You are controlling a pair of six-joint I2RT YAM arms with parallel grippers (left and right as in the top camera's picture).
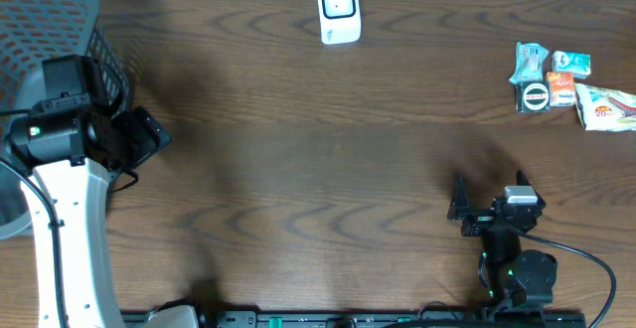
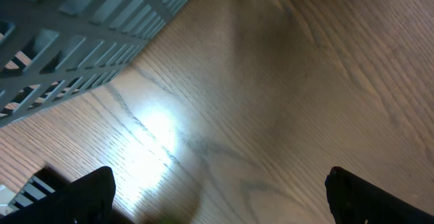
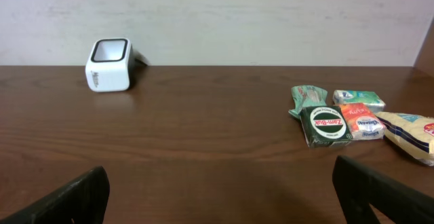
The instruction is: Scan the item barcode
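A dark green box point(image 3: 326, 125) shows "Zam-Buk" in a white oval on its lid. Small print on the white scanner point(image 3: 108, 64) and the orange packet point(image 3: 360, 121) is too blurred to read.

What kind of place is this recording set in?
Probably a mock checkout bench: a white barcode scanner on the wooden table, a cluster of small packaged goods, and a grey mesh basket.

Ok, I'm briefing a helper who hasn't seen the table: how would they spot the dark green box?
On the table, look far right for a small cluster of packets. The dark green box sits at its near left corner, beside an orange packet. It alone is dark, with a round white-ringed label.
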